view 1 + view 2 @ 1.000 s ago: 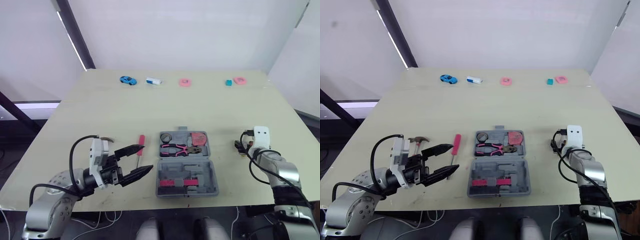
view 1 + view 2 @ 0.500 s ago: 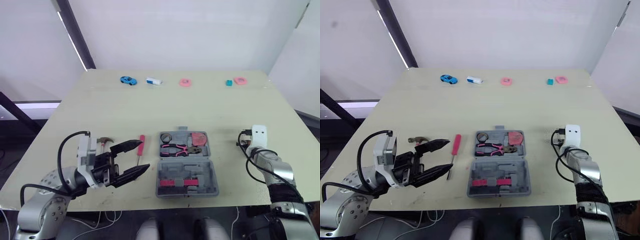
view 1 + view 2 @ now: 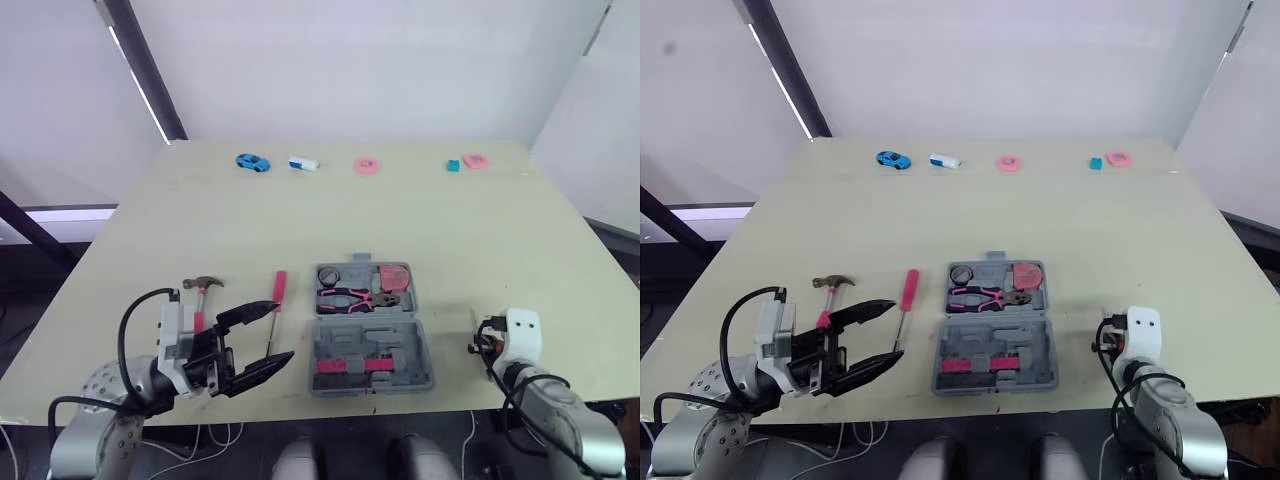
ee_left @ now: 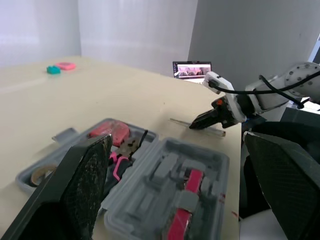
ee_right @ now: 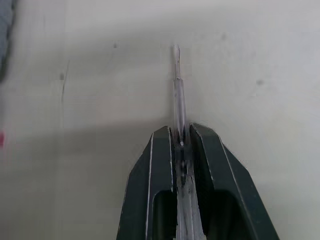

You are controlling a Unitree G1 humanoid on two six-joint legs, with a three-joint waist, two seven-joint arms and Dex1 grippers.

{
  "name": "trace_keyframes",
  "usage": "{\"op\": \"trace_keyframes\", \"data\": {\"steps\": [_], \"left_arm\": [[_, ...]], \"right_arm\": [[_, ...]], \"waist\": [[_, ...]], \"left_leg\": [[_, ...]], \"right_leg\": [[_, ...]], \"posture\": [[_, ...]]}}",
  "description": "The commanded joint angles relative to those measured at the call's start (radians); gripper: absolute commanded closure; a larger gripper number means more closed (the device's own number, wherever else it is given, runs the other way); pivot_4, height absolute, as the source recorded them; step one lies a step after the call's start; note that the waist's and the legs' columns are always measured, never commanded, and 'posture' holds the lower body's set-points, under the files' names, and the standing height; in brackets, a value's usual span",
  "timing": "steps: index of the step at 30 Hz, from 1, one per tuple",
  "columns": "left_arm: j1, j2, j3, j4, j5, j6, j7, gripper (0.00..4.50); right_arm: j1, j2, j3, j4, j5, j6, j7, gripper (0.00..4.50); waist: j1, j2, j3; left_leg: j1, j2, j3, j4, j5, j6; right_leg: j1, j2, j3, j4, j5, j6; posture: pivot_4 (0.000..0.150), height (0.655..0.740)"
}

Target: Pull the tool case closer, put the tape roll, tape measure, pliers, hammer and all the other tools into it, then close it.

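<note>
Two grippers, tabletop (image 3: 300, 220) front edge.
Left gripper (image 3: 281, 332) spread wide, empty; right gripper (image 5: 181, 131) clamps thin clear rod (image 5: 177, 85).

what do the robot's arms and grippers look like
Silver-grey metal arms with rounded joints, looping black cables and a white boxy module at each wrist. The left gripper and right gripper each have two tapered black fingers.

No word, number, label or brand can be read on the tool case (image 3: 400, 352) or anything else on the desk (image 3: 300, 220). The small screen (image 4: 192, 70) beyond the desk shows marks too small to read.
</note>
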State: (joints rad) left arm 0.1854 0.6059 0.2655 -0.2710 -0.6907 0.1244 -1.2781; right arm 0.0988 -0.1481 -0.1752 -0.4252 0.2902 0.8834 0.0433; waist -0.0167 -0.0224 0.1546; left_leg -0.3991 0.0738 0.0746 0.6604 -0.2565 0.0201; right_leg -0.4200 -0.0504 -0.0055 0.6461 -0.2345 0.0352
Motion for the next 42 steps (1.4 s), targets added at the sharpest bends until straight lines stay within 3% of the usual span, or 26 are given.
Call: {"op": "trace_keyframes", "data": {"steps": [1, 4, 9, 13, 14, 17, 19, 22, 24, 28, 31, 36, 42], "left_arm": [[0.018, 0.010, 0.013, -0.007, -0.016, -0.020, -0.030, 0.00], [0.019, 0.010, 0.013, -0.003, -0.024, -0.013, -0.039, 0.00], [0.019, 0.015, 0.009, -0.005, -0.042, 0.010, -0.053, 0.00], [0.015, 0.016, 0.005, -0.005, -0.051, 0.029, -0.049, 0.00], [0.012, 0.015, 0.002, -0.008, -0.052, 0.034, -0.047, 0.00], [0.005, 0.012, -0.006, -0.013, -0.057, 0.047, -0.046, 0.00], [-0.001, 0.011, -0.012, -0.014, -0.059, 0.055, -0.046, 0.00], [-0.009, 0.012, -0.019, -0.016, -0.063, 0.064, -0.044, 0.00], [-0.015, 0.010, -0.022, -0.017, -0.060, 0.066, -0.040, 0.00], [-0.022, 0.007, -0.032, -0.020, -0.061, 0.068, -0.034, 0.00], [-0.021, 0.008, -0.036, -0.024, -0.062, 0.069, -0.034, 0.00], [-0.015, 0.007, -0.036, -0.036, -0.063, 0.071, -0.026, 0.00], [0.002, 0.003, -0.033, -0.062, -0.070, 0.076, -0.012, 0.00]], "right_arm": [[0.018, 0.008, -0.001, -0.028, -0.007, -0.032, -0.003, 4.44], [0.031, 0.003, 0.000, -0.016, 0.000, -0.044, 0.018, 4.44], [0.021, -0.033, -0.015, -0.002, 0.010, -0.060, 0.065, 2.35], [-0.037, -0.127, -0.103, -0.065, 0.178, 0.087, 0.195, 0.44], [-0.063, -0.165, -0.136, -0.069, 0.237, 0.149, 0.233, 0.24], [-0.168, -0.371, -0.208, -0.026, 0.404, 0.330, 0.406, 0.24], [-0.217, -0.562, -0.165, 0.019, 0.436, 0.329, 0.586, 0.24], [-0.271, -0.806, -0.024, 0.083, 0.364, 0.134, 0.863, 0.24], [-0.312, -0.889, 0.060, 0.159, 0.289, -0.083, 1.049, 0.24], [-0.501, -0.911, 0.298, 0.450, 0.053, -0.560, 1.400, 0.24], [-0.660, -0.862, 0.461, 0.714, -0.127, -0.935, 1.531, 0.24], [-0.852, -0.798, 0.685, 1.084, -0.230, -1.447, 1.571, 0.24], [-0.966, -0.713, 0.839, 1.357, -0.286, -1.770, 1.571, 0.24]], "waist": [[0.000, 0.000, 0.000], [0.002, 0.000, 0.000], [0.002, 0.000, 0.000], [0.003, 0.000, 0.000], [0.003, 0.000, 0.001], [0.002, 0.001, 0.002], [0.003, 0.004, 0.003], [0.003, 0.005, 0.005], [0.003, 0.002, 0.004], [-0.002, 0.001, 0.004], [-0.001, 0.001, 0.005], [0.006, 0.002, 0.006], [0.003, 0.002, 0.006]], "left_leg": [[0.000, 0.000, 0.000, 0.000, 0.000, 0.000], [0.000, 0.000, 0.000, 0.000, 0.000, 0.000], [0.000, 0.000, 0.000, 0.000, 0.000, 0.000], [0.000, 0.000, 0.000, 0.000, 0.000, 0.000], [0.000, 0.000, 0.000, 0.000, 0.000, 0.000], [0.000, 0.000, 0.000, 0.000, 0.000, 0.000], [0.000, 0.000, 0.000, 0.000, 0.000, 0.000], [-0.001, -0.001, 0.000, -0.001, 0.000, 0.000], [-0.001, -0.001, 0.000, -0.003, 0.000, 0.000], [-0.001, 0.000, 0.001, -0.005, 0.000, 0.000], [0.000, 0.000, 0.005, -0.005, 0.000, 0.000], [0.000, 0.000, 0.005, -0.004, 0.000, 0.000], [0.000, 0.000, 0.007, -0.004, 0.000, 0.000]], "right_leg": [[0.000, 0.000, 0.000, 0.000, 0.000, 0.000], [0.000, 0.000, 0.000, 0.000, 0.000, 0.000], [0.000, 0.000, 0.000, 0.000, 0.001, -0.002], [0.000, -0.001, 0.000, -0.001, 0.001, -0.002], [0.000, -0.001, 0.000, -0.001, 0.001, -0.002], [0.000, 0.000, 0.000, -0.001, 0.002, -0.003], [0.000, 0.000, 0.002, -0.001, 0.002, -0.003], [-0.001, 0.000, 0.002, -0.002, 0.002, -0.003], [-0.001, 0.002, 0.002, -0.003, 0.001, -0.003], [-0.001, 0.004, 0.000, -0.003, 0.000, -0.003], [-0.002, 0.004, 0.003, -0.003, 0.001, -0.004], [-0.001, 0.004, 0.003, -0.003, 0.001, -0.005], [-0.001, 0.003, 0.004, -0.003, 0.002, -0.004]], "posture": [[0.150, 0.7400], [0.150, 0.7400], [0.150, 0.7400], [0.150, 0.7400], [0.150, 0.7400], [0.150, 0.7400], [0.150, 0.7400], [0.150, 0.7400], [0.150, 0.7400], [0.150, 0.7400], [0.150, 0.7400], [0.150, 0.7400], [0.150, 0.7400]]}}
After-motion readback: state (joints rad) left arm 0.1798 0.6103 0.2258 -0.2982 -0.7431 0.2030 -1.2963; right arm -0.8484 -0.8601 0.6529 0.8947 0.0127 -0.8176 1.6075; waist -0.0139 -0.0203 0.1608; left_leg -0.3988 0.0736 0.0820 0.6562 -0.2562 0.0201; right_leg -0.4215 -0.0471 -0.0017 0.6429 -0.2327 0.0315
